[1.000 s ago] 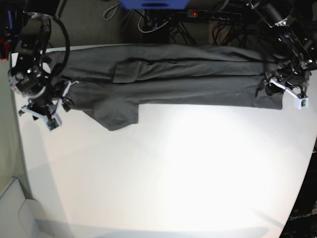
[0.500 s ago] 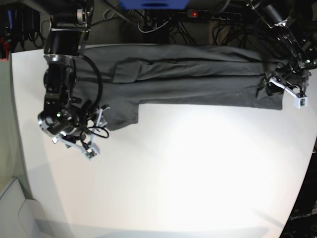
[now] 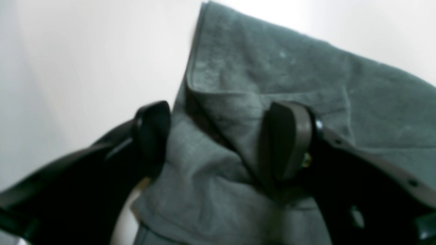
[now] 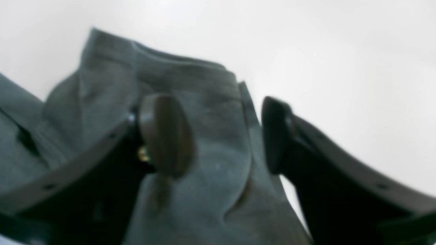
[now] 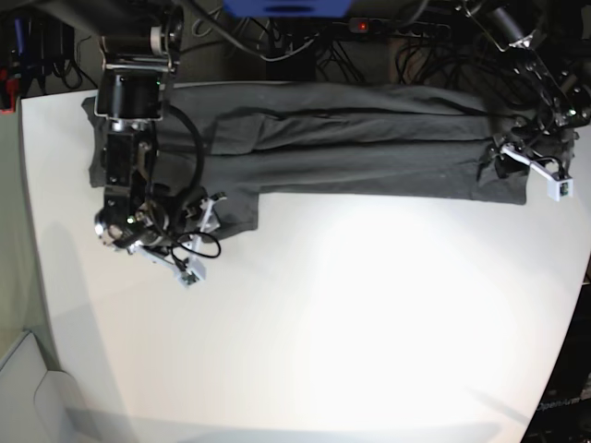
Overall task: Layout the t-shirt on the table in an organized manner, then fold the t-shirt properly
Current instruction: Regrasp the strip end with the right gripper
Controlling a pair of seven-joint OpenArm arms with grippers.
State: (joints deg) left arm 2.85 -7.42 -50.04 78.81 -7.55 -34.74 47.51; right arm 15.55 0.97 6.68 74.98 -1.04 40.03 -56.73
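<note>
The dark grey t-shirt (image 5: 369,148) lies as a long folded band along the far side of the white table (image 5: 351,314), with one sleeve sticking out toward the front at the left. My right gripper (image 5: 201,238) hangs over that sleeve. In the right wrist view it (image 4: 221,134) is open, with the sleeve cloth (image 4: 204,102) lying between and below its fingers. My left gripper (image 5: 512,171) sits at the shirt's right end. In the left wrist view it (image 3: 221,137) stands open astride a raised fold of cloth (image 3: 272,68).
Black cables and a power strip (image 5: 360,26) run behind the table's far edge. A blue object (image 5: 286,7) sits at the top. The table's right edge (image 5: 582,277) lies close to my left arm. A pale bin corner (image 5: 28,388) shows at the bottom left.
My right arm has swung from the table's left edge rightward onto the shirt's sleeve, its jaws staying apart. The left arm and the shirt have not moved.
</note>
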